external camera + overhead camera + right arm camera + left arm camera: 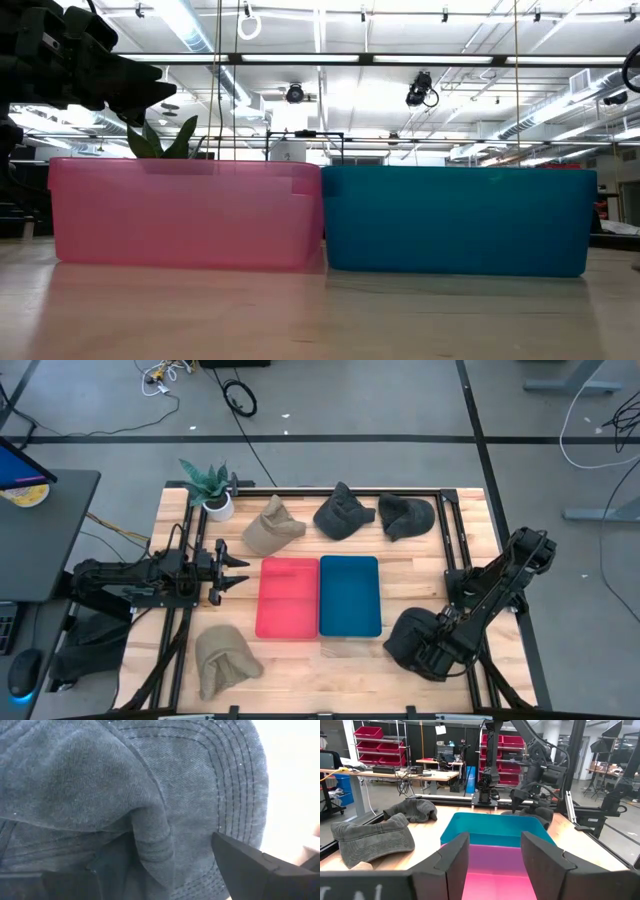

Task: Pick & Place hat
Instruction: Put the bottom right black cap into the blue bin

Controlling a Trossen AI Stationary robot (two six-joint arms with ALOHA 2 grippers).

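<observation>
Nearest, the right gripper presses down on a dark charcoal cloth cap at the wooden worktop's near right corner; we see its jaws spread around a fold of fabric, probably not yet clamped. Beside it sit a blue plastic bin and a pink plastic bin. Left gripper hovers by the pink bin, jaws open and empty.
</observation>
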